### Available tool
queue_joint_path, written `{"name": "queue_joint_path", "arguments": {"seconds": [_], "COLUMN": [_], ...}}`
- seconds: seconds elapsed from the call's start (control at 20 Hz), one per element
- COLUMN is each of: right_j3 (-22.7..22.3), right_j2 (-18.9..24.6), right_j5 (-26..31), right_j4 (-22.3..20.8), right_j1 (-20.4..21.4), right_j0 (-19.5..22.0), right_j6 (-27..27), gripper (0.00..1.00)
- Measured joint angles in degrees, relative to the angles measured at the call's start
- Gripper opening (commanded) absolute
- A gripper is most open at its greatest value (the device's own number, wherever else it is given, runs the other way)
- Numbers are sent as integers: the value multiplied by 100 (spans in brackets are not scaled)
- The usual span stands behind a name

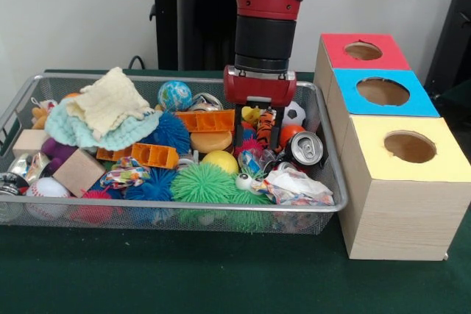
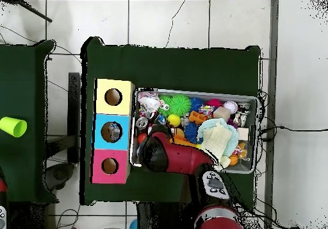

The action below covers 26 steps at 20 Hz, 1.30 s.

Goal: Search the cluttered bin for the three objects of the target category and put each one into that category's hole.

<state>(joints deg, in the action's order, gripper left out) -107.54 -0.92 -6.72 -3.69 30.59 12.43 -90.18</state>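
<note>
Gripper (image 1: pixel 258 137) is down in the mesh bin (image 1: pixel 333 182), right half, fingers apart, straddling an orange striped toy (image 1: pixel 265 124). A soda can (image 1: pixel 305 148) lies just right, near the bin's right rim. Clutter is packed tight around. Three boxes with holes stand beside the bin: red (image 1: pixel 362 51), blue (image 1: pixel 383 91), yellow (image 1: pixel 409 147).

A green tabletop (image 2: pixel 192 66) carries a wire bin (image 2: pixel 251 98) full of clutter, with three boxes touching it at its 9 o'clock side: yellow (image 2: pixel 125 97), blue (image 2: pixel 99 131), pink (image 2: pixel 96 167), each with a round hole. The red arm (image 2: pixel 176 159) reaches in from 6 o'clock over the bin's left end. A cream cloth (image 2: pixel 218 140) lies beside it.
</note>
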Motion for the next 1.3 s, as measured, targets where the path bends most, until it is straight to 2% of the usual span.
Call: {"name": "queue_joint_path", "arguments": {"seconds": [1.3], "right_j3": [49], "right_j2": [0], "right_j5": [-1], "right_j4": [1], "right_j1": [-150], "right_j0": [29], "right_j6": [0], "gripper": [100]}}
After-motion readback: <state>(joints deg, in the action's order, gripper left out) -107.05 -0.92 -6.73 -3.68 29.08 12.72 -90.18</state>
